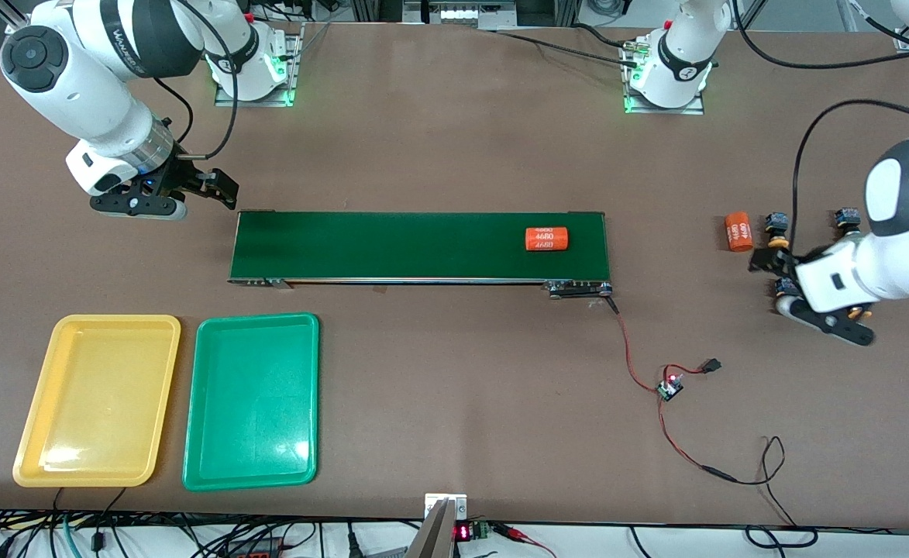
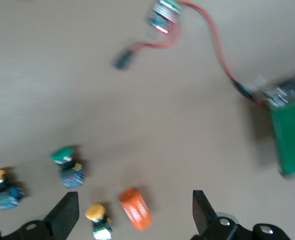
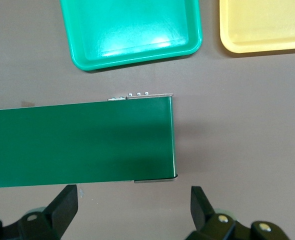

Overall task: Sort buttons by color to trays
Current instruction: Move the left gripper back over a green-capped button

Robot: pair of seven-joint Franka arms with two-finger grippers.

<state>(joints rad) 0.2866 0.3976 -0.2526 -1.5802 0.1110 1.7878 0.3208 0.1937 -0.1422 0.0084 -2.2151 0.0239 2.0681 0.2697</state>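
Buttons sit in a little bunch on the brown table, at the left arm's end, not in any tray. In the left wrist view I can see one green cap and two yellow-orange caps. An orange cylinder lies just beside them. The left gripper hangs over this bunch with its fingers wide apart, holding nothing. The yellow tray and the green tray lie side by side at the right arm's end, with nothing in them. The right gripper is over the table by the end of the dark-green belt, fingers wide apart too. Another orange cylinder lies on the belt.
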